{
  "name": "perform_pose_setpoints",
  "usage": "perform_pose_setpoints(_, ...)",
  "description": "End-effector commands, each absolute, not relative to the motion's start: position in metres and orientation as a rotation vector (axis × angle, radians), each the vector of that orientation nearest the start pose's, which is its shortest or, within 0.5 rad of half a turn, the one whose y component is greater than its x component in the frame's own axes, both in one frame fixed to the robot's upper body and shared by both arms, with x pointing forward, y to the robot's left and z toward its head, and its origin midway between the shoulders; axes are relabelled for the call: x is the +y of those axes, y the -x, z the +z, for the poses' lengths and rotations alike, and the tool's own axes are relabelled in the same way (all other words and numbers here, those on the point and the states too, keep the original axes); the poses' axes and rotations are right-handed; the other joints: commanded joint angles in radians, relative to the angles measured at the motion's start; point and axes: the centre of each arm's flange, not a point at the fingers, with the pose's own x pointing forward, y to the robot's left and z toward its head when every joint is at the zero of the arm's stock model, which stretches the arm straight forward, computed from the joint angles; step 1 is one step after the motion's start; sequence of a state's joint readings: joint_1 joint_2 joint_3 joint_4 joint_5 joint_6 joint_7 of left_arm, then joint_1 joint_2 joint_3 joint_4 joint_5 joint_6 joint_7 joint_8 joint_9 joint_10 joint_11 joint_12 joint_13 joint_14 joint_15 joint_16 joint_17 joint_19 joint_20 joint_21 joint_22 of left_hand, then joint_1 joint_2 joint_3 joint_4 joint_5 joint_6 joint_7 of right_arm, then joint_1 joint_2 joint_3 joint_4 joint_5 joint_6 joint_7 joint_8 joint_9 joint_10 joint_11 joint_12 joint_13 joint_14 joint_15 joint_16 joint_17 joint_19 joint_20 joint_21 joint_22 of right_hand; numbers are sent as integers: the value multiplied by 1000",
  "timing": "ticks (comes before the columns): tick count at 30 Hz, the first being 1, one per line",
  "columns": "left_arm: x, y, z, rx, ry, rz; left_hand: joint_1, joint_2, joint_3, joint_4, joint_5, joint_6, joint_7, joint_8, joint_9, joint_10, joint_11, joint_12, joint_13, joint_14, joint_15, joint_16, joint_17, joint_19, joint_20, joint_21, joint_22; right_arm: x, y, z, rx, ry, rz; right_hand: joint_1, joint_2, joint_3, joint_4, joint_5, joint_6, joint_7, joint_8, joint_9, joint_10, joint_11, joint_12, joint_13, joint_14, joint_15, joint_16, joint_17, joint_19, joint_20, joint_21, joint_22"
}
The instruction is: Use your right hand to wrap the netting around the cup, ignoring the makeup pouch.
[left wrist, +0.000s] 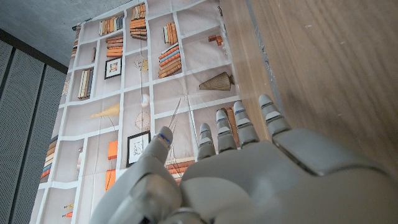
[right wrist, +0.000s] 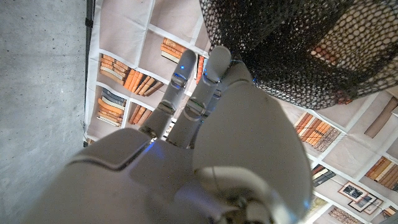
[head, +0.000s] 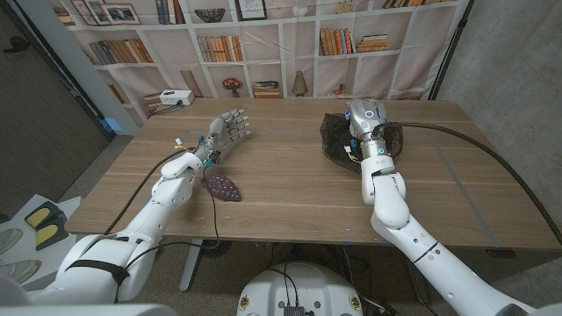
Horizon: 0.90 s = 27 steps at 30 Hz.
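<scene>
The black netting (head: 332, 137) hangs bunched above the table right of centre, spreading out on both sides of my right hand (head: 366, 117). In the right wrist view the backdrop's reddish print shows through the netting (right wrist: 292, 43). My right hand (right wrist: 249, 143) reaches its fingers (right wrist: 214, 65) up against the mesh edge. The thumb is closed against the fingers, gripping the mesh. My left hand (head: 228, 130) hovers over the left part of the table with its fingers (left wrist: 239, 127) apart and holds nothing.
A purple patterned makeup pouch (head: 222, 187) lies beside my left forearm. A white box (head: 176, 98) sits at the far left corner of the table (head: 281, 206). A bookshelf backdrop (head: 263, 44) stands behind it, and a black cable (head: 479, 149) runs across the right side.
</scene>
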<state>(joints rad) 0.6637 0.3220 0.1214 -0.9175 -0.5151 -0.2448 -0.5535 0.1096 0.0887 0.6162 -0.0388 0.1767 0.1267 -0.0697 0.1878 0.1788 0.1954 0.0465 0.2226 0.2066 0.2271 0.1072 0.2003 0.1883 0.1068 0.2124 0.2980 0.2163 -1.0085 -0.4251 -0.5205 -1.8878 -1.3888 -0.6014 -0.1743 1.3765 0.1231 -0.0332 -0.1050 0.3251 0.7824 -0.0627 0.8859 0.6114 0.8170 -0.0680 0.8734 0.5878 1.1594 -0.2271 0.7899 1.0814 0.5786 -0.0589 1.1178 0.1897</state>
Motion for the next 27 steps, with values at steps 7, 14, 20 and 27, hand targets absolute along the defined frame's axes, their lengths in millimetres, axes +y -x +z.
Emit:
perform_pose_setpoints(7, 322, -686, -27, -535, 55, -413, -7, 2, 7, -1, -5, 5, -2, 2, 3, 7, 2, -1, 3, 0, 0, -2, 3, 1, 3, 0, 2, -175, -591, 42, -677, 1583, -748, 6, 9, -7, 6, -2, 6, -4, -3, -5, 49, -46, -3, 7, 22, 1, -34, -3, -11, -124, 21, -2)
perform_pose_setpoints(14, 326, -680, -31, -534, 60, -397, -7, 2, 7, -1, -5, 5, -3, 2, 3, 8, 2, -1, 3, 1, 1, -2, 3, 1, 3, -1, 2, -176, -615, 53, -663, 1606, -747, 8, 9, -10, 7, -3, 5, -5, -1, -7, 49, -45, -8, 8, 27, 0, -62, -16, -13, -127, 28, -3)
perform_pose_setpoints(20, 327, -677, -34, -530, 65, -384, -7, 2, 7, -1, -5, 6, -3, 2, 3, 7, 3, -2, 3, 1, 0, -2, 3, 1, 3, -1, 2, -180, -634, 58, -637, 1636, -753, 10, 8, -12, 8, -4, 3, -7, 0, -6, 51, -47, -10, 11, 33, 0, -77, -18, -19, -127, 32, -4)
perform_pose_setpoints(27, 326, -676, -34, -527, 64, -380, -8, 1, 7, -1, -5, 6, -3, 2, 3, 7, 2, -2, 3, 1, -1, -2, 3, 1, 3, -1, 2, -183, -657, 61, -602, 1682, -739, 12, 8, -14, 9, -5, 3, -13, 2, -7, 50, -45, -13, 13, 30, 0, -99, -30, -23, -130, 34, -5)
